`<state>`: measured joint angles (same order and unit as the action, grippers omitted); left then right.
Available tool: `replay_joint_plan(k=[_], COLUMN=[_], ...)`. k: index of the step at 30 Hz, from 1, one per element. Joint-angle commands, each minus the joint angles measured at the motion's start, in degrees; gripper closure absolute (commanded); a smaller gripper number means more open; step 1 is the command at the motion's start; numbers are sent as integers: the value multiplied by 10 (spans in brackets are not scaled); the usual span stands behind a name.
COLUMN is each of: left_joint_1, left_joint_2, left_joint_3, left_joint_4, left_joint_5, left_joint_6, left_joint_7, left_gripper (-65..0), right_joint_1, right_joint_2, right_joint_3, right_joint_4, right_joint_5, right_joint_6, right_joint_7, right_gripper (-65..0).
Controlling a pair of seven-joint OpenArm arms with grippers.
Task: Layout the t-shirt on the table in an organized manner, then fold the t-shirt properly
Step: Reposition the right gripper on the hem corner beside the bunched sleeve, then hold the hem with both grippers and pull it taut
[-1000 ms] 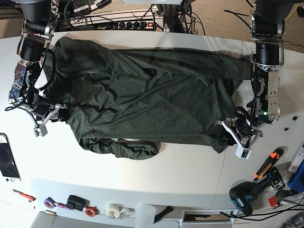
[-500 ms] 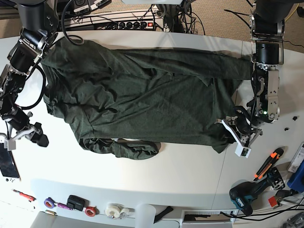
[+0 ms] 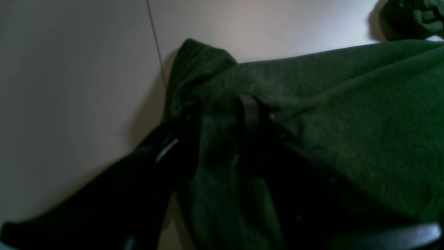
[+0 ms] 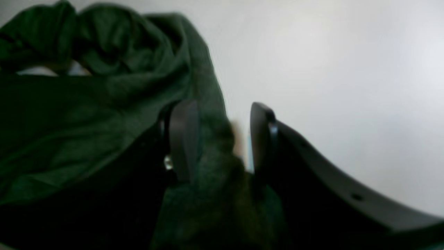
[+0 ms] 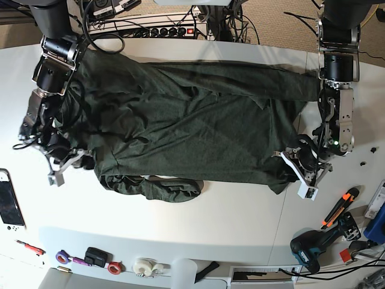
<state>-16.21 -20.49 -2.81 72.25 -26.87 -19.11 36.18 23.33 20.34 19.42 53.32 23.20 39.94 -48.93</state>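
left gripper [image 3: 222, 114] fingers [image 3: 249, 111] at t-shirt [image 3: 347, 114] edge | table [image 3: 69, 86] seam beside the fold

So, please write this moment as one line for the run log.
t-shirt: spread, wrinkled | left tool: part open at hem corner | right tool: open around edge | fold: not started

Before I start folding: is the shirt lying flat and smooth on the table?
No, the shirt is wrinkled, with its lower-left part bunched up.

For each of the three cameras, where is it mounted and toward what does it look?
Base: overhead, looking down on the table, the t-shirt and both arms.
Left wrist: on the left arm, facing its pincer in shirt fabric.
Right wrist: facing the right pincer, around the shirt's edge.
All views share the t-shirt.
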Motion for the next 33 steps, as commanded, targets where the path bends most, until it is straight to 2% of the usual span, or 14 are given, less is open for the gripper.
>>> replay_joint_plan(k=[1, 8, 16, 29, 31, 33], left_joint_1=[-16, -16, -16, -16, -16, -16], left_joint_2=[-6, -6, -6, -6, -6, -6], left_joint_3=[-3, -3, -3, -3, -3, -3], left_joint_4=[10, 10, 10, 10, 10, 10], left_joint_5=[-9, -23, -23, -23, -23, -23], left_joint_6=[-4, -4, -4, -4, -4, -4], left_joint_7=[-11, -12, -12, -16, -16, -16], left_gripper=[-190, -190, -190, -190, -190, -190], right_joint_1=[15, 31, 35, 35, 35, 35], right_joint_2=[11, 12, 9, -23, -24, -24], right_joint_3=[1, 1, 1, 1, 1, 1], right_joint_4=[-9, -95, -95, -95, -95, -95], right_joint_5=[5, 6, 44, 44, 44, 44], right_joint_6=[1, 1, 1, 1, 1, 1], right_joint_7=[17, 36, 35, 35, 35, 38], right_gripper=[-249, -249, -248, -248, -203, -82])
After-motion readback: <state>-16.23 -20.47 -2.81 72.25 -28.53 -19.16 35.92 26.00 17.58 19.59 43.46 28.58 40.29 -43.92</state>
